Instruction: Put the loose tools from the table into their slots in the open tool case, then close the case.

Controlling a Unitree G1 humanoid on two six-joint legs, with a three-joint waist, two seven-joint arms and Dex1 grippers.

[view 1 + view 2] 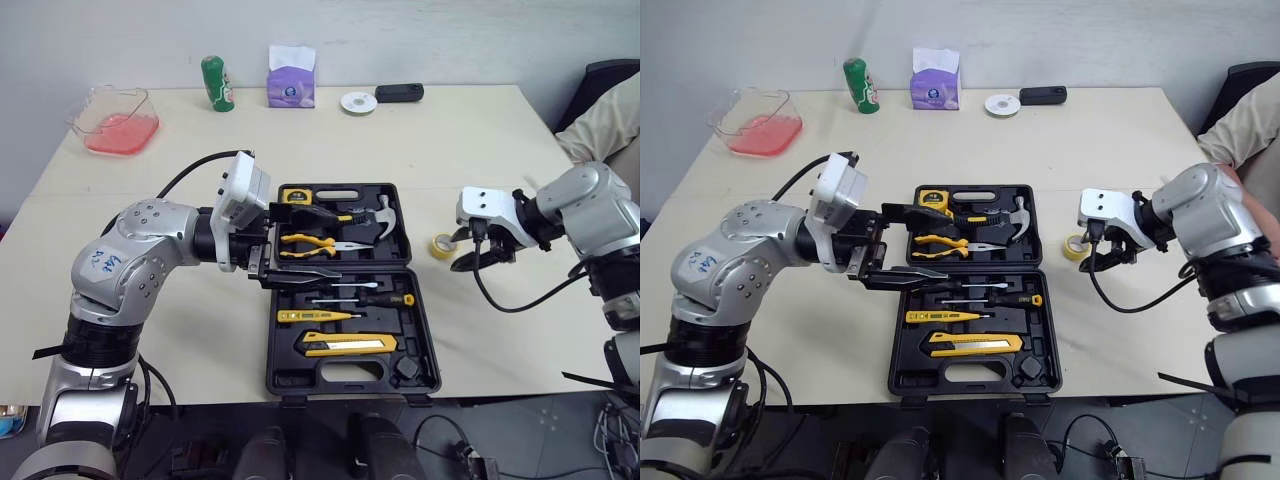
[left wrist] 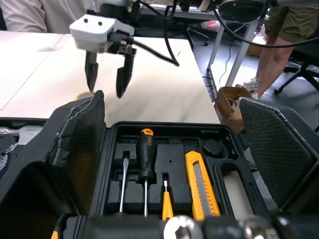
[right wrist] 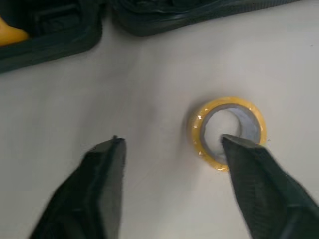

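The pale table (image 1: pixel 420 140) carries the open black tool case (image 1: pixel 290 380) lying flat near its front edge, both halves facing up. The left gripper (image 1: pixel 938 243) reaches in over the case's left side, its two black fingers spread wide, one above the other, with nothing between them. The right gripper (image 1: pixel 478 262) hangs low over the table just right of the case, its fingers about half open and empty. Seated in the case are a yellow utility knife (image 1: pixel 350 345), a hammer (image 1: pixel 385 215), yellow-handled pliers (image 1: pixel 310 243), a yellow tape measure (image 1: pixel 295 196) and a black-handled screwdriver (image 1: pixel 370 299). The yellow tape roll (image 3: pixel 229 132) lies loose on the table beside the case, directly under one right fingertip (image 3: pixel 234 147); whether they touch cannot be told.
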